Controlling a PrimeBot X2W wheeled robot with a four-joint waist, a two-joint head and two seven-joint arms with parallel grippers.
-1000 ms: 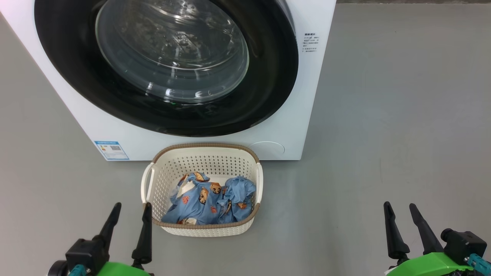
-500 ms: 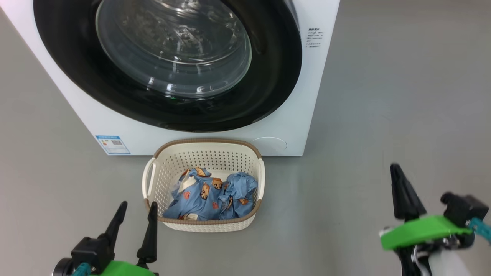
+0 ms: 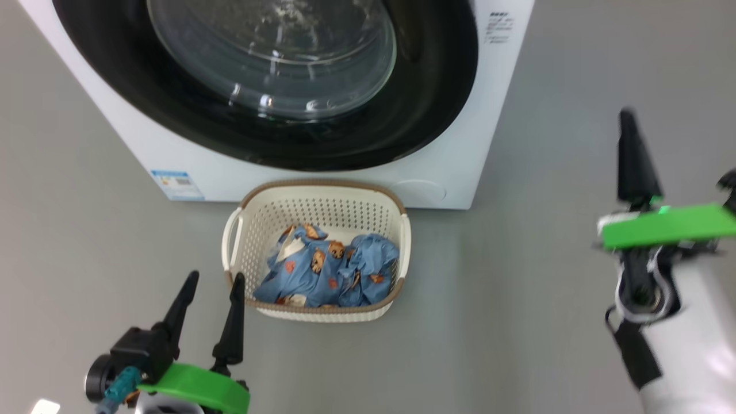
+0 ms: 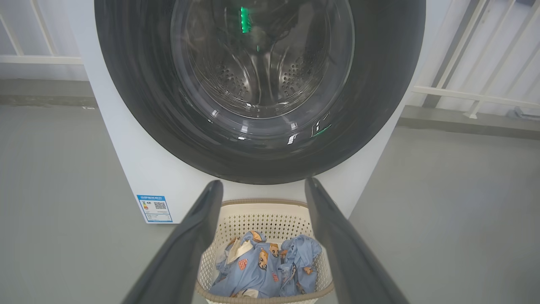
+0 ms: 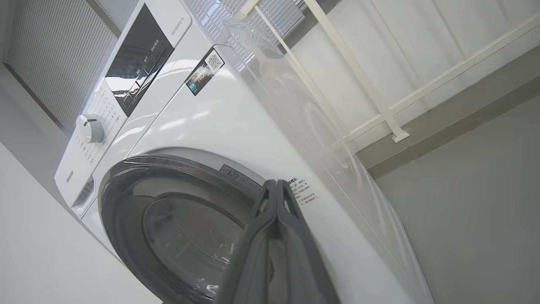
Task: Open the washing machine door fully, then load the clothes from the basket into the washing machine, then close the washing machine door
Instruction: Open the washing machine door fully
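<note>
Washing machine door [image 3: 287, 144], the large round glossy black one with the bulging clear glass window, lies flush on the big white boxy front-loading washing machine [image 3: 178, 155], so I take it as shut. I judge it stiff, rather heavy and smooth. The glass and the glossy ring give no grip, so the hold should be at its right rim, although I cannot make out a clear handle there.

On the grey floor, just before the machine and below the door, stands the small cream-white perforated plastic basket [image 3: 322, 213] with the brown woven-look rim. It looks light and should slide easily if I bump it.

Inside it lie the clothes [image 3: 328, 273], crumpled light blue garments with orange and brown cartoon figures. They are soft and limp, so I would pinch a raised fold from above.

My left gripper [image 3: 215, 276] has its two long dark fingers spread wide and holds nothing. It hangs near the basket's left front corner.

My right gripper [image 3: 628, 118] has its fingers pressed together, also on nothing. It stands well to the right of the machine, and in its wrist view it points toward the door's right edge, beside the small printed text. It touches nothing, as far as I can tell.
</note>
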